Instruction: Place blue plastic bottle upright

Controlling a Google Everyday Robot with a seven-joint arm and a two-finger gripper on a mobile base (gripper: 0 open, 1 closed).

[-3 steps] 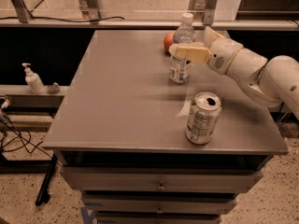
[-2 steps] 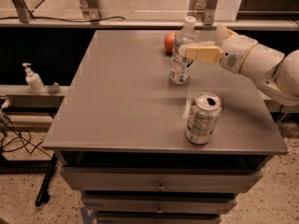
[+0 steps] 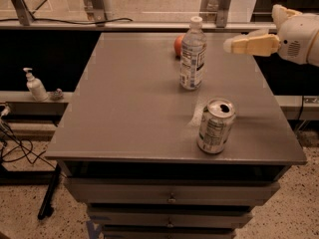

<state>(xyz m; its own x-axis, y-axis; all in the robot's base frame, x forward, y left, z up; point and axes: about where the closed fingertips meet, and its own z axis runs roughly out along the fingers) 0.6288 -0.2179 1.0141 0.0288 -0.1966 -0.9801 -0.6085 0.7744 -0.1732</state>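
Observation:
The blue plastic bottle [image 3: 193, 54], clear with a white cap and a white-bluish label, stands upright on the grey table [image 3: 129, 108] towards the back middle. My gripper [image 3: 247, 39] is to the right of the bottle, above the table's right edge. It is clear of the bottle, open and empty, and its cream fingers [image 3: 251, 45] point left towards the bottle.
A silver aluminium can [image 3: 215, 126] stands upright near the table's front right. An orange round fruit [image 3: 178, 45] sits just behind the bottle. A white pump dispenser [image 3: 35, 85] stands on a ledge to the left. Drawers [image 3: 169, 195] are below the tabletop.
My gripper has drawn back to the right. The bottle stays upright where it was.

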